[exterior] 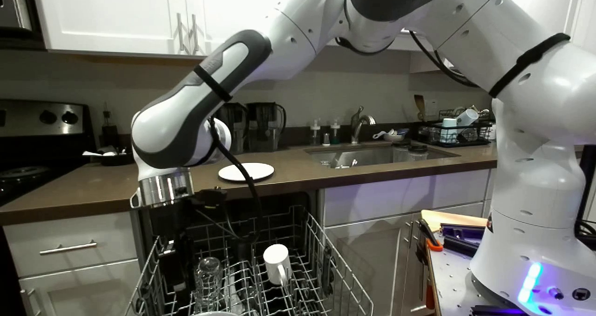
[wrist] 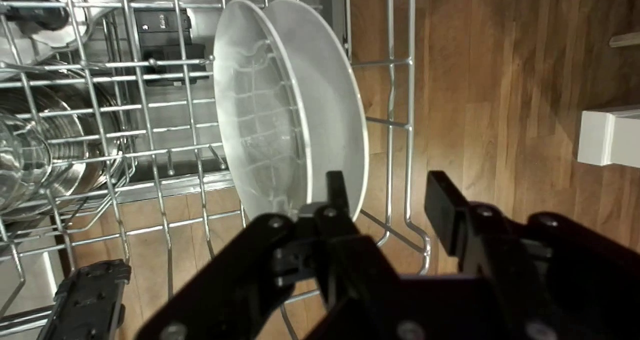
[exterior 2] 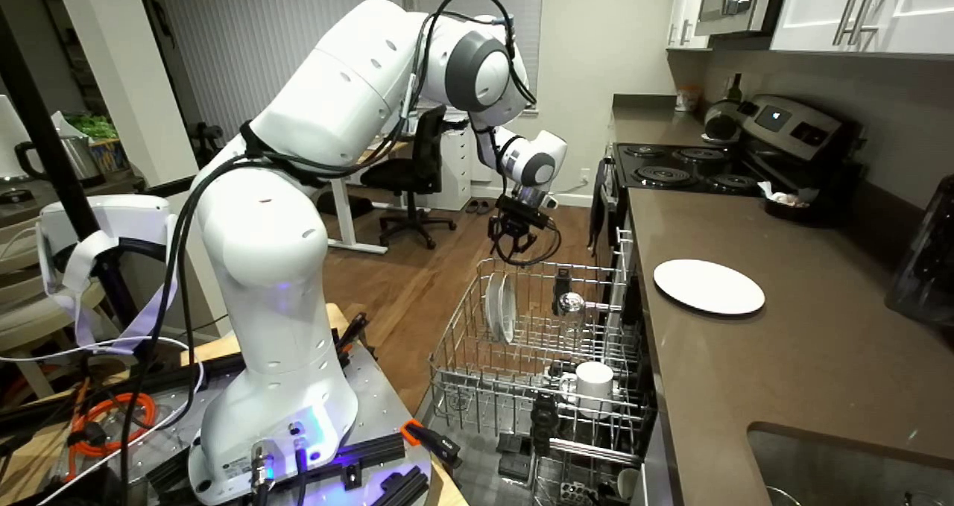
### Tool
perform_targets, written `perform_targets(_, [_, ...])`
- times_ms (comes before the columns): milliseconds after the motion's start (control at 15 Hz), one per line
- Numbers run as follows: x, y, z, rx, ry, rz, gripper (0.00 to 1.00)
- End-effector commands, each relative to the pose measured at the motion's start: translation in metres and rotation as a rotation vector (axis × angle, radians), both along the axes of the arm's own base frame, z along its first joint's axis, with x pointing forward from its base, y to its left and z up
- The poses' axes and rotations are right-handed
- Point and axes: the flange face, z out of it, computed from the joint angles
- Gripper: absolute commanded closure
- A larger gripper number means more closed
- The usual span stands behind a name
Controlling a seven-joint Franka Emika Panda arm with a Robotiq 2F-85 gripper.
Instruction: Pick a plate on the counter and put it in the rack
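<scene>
In the wrist view the gripper [wrist: 387, 195] hangs at the outer side of the rack [wrist: 410, 124], jaws well parted; side wires, a strip of plate and the wood floor [wrist: 465, 129] show in the gap. Two white plates [wrist: 332, 94] stand on edge in the rack, close side by side. One finger [wrist: 337, 190] overlaps their lower end; whether it touches them I can't tell.

In an exterior view the arm [exterior: 298, 36] bends high over the rack, the gripper a dark shape against the wires, its jaws unreadable. A third plate [exterior: 260, 170] lies flat on the counter [exterior: 298, 167], behind the arm's cable [exterior: 248, 178] and to one side of the sink [exterior: 382, 155]. A white mug [exterior: 277, 262] and a glass [exterior: 208, 283] are in the rack.

In an exterior view facing the stove [exterior 2: 697, 167], that third plate lies near the counter's front edge, between stove and sink. The gripper hangs at the rack's far end, well apart from it; its jaws are too small to read there.
</scene>
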Motion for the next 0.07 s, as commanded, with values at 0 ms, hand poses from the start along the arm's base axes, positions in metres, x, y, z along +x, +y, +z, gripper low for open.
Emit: perform_targets(0, [-0.0013, 0.0011, 0.0024, -0.004, 0.0, 0.001, 0.44])
